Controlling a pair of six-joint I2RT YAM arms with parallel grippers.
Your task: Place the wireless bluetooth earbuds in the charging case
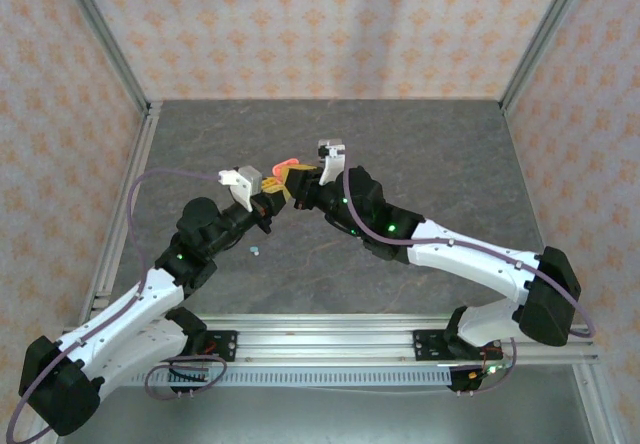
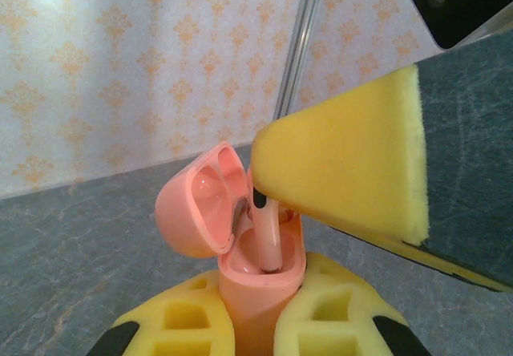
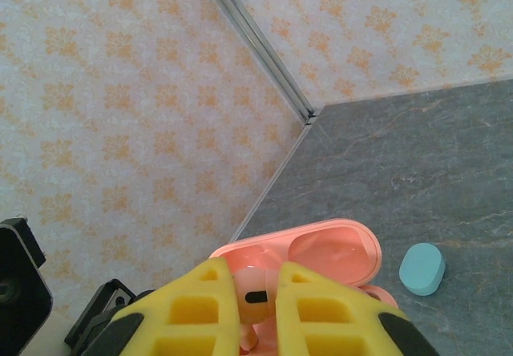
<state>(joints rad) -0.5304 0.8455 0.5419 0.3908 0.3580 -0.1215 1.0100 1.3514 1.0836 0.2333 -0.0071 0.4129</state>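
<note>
One salmon-red charging case [image 2: 258, 288] is seen. It is gripped upright at its body by the closed left end effector [image 2: 255, 332], and its lid [image 2: 196, 204] is hinged open. One salmon-red earbud [image 2: 268, 240] is pinched between the closed pads of the right end effector [image 3: 256, 296]. Its stem is set down inside the open case and its head is above the rim. One closed light blue case [image 3: 422, 268] is lying on the tabletop [image 1: 420, 144], apart from the salmon-red one.
</note>
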